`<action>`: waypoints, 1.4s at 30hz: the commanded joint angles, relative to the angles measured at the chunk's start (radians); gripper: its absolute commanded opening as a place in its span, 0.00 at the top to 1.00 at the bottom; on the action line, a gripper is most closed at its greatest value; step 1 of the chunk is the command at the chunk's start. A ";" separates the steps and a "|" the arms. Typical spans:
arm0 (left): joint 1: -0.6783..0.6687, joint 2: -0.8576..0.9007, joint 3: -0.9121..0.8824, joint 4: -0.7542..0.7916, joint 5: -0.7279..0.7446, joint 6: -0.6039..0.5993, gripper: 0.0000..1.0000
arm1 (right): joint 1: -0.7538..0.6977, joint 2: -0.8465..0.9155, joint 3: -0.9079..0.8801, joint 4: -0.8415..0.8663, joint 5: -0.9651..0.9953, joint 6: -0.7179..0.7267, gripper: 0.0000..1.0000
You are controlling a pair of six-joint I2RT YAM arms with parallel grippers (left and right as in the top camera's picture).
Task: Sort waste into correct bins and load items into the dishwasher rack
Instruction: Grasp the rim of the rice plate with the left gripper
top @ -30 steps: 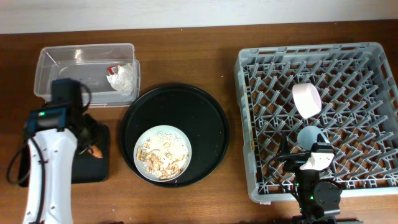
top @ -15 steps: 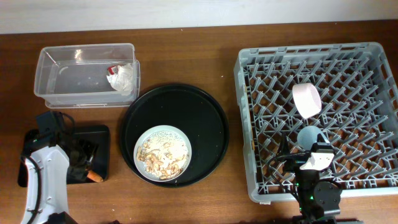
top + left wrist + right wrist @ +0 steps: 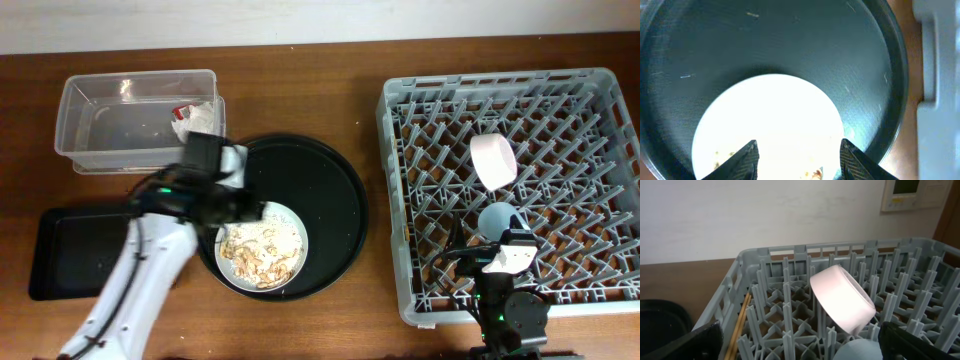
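A pale plate [image 3: 265, 250] with rice-like leftovers [image 3: 258, 255] sits in the round black tray [image 3: 320, 185]. My left gripper [image 3: 247, 212] hovers open and empty over the plate's far edge. In the left wrist view the plate [image 3: 770, 115] glares white between the open jaws [image 3: 797, 160]. A white napkin [image 3: 200, 122] and a red wrapper [image 3: 182, 110] lie in the clear tub [image 3: 100, 130]. The black rectangular tray [image 3: 70, 250] shows no sausage; my arm covers its right end. The white bowl [image 3: 493, 160] and blue cup [image 3: 498, 218] sit in the grey rack [image 3: 590, 120]. My right gripper [image 3: 500, 262] is open at the rack's front.
In the right wrist view the bowl [image 3: 842, 297] leans on the pegs and the cup [image 3: 860, 351] sits below it. Wooden chopsticks [image 3: 737, 325] lie in the rack's left side. The rack's edge [image 3: 940, 50] shows at the right of the left wrist view.
My left arm has swung from the black rectangular tray, to the right, to above the plate in the round tray. The right arm has not moved.
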 commanded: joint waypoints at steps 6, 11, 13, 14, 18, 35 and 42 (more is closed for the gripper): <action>-0.342 0.204 0.006 -0.015 -0.098 0.076 0.57 | -0.005 -0.007 -0.005 -0.008 0.002 -0.004 0.02; -0.402 0.303 0.006 -0.018 -0.093 0.051 0.65 | -0.005 -0.007 -0.005 -0.008 0.001 -0.004 0.02; -0.418 0.314 0.006 -0.027 -0.094 0.046 0.67 | -0.005 -0.007 -0.005 -0.008 0.001 -0.004 0.02; -0.425 0.317 0.006 -0.030 -0.095 0.046 0.68 | -0.005 -0.007 -0.005 -0.008 0.001 -0.004 0.02; -0.443 0.329 -0.010 -0.031 -0.129 0.043 0.74 | -0.005 -0.007 -0.005 -0.008 0.001 -0.004 0.02; -0.443 0.338 -0.087 0.018 -0.172 0.013 0.76 | -0.005 -0.007 -0.005 -0.008 0.002 -0.004 0.02; -0.443 0.362 -0.089 0.039 -0.164 -0.048 0.99 | -0.005 -0.007 -0.005 -0.008 0.001 -0.004 0.02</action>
